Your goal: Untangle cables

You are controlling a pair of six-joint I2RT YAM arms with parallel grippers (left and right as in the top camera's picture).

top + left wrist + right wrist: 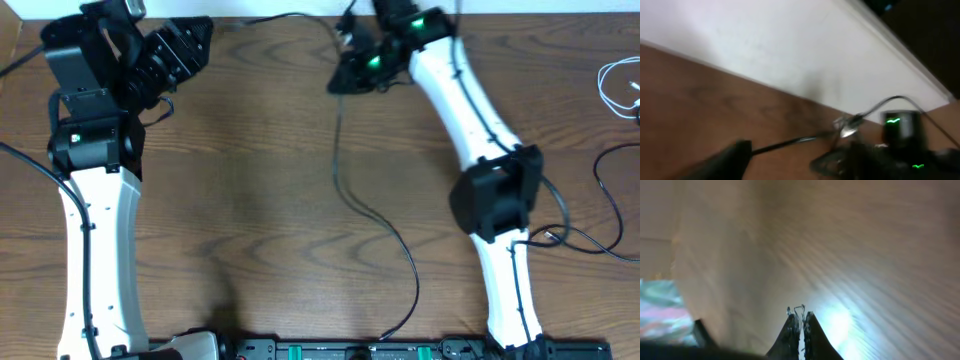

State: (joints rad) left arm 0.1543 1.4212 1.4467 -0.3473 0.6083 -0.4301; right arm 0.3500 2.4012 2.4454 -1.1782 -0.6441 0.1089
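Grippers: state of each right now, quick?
Left gripper: cannot tell, its wrist view is blurred.
Right gripper: closed, apparently pinching the black cable.

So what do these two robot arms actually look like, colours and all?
The left arm and right arm are long white tube-like links joined by chunky black joints. Thin black wires run along the white shells. The left gripper and right gripper are black, with two tapered dark fingers. Small green lights glow near the right wrist.
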